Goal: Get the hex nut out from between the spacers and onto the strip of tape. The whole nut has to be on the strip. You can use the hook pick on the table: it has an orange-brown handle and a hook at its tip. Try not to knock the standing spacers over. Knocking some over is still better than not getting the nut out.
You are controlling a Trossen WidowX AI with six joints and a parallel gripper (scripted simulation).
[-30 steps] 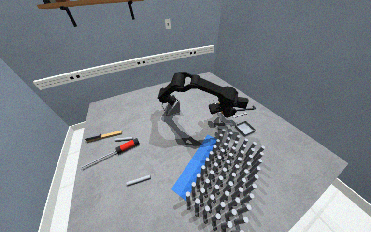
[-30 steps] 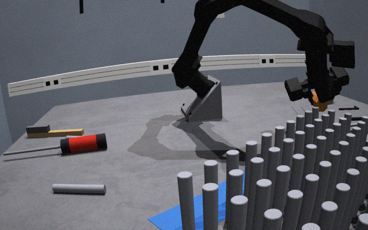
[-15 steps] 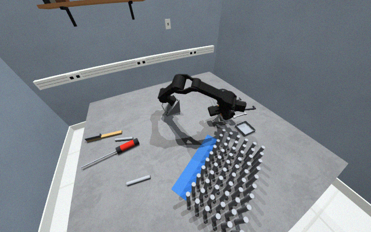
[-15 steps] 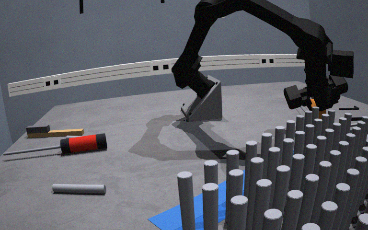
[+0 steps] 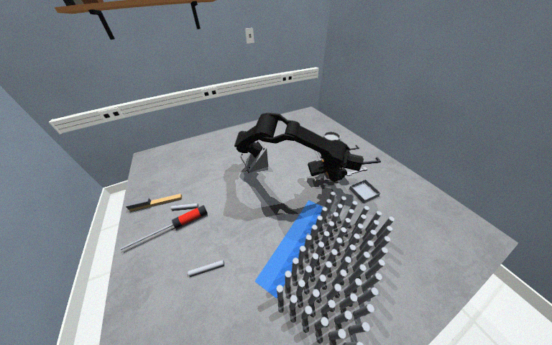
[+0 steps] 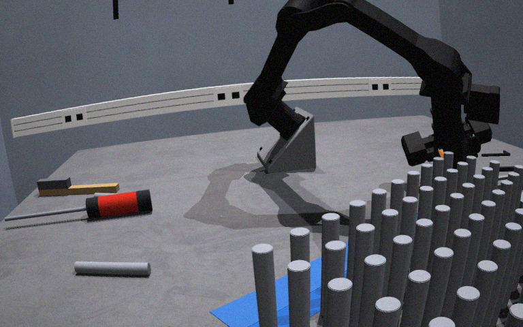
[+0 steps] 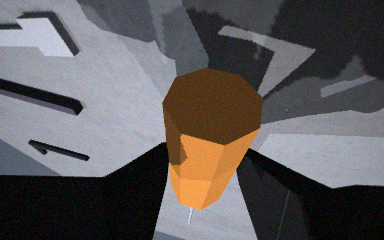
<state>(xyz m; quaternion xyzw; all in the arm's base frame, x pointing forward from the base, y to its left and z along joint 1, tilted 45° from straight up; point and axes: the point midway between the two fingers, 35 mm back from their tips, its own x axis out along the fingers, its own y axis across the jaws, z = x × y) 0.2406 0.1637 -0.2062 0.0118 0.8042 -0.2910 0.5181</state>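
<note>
Holding the hook pick (image 7: 212, 137) by its orange-brown handle, your gripper (image 6: 443, 150) is clamped tight on it and sits low at the far corner of the standing spacers (image 5: 339, 260), the corner nearest the arm's base. You can see the thin shaft poking down below the handle in the wrist view, though the hook itself is too small to make out. And the hex nut? Can't spot it in any view; by my reckoning it's hidden somewhere down among those spacers. The blue strip of tape (image 5: 290, 249) runs along the spacers' near-left flank, so that's your way out. My advice: keep the pick upright, thread the tip down a lane between rows instead of across them, and go slow, because the gripper body is just beside the corner spacers and looks likely to clip them first. Drag toward the tape side once hooked. Nothing readable here: no labels, no brands, no writing on any tool.
</note>
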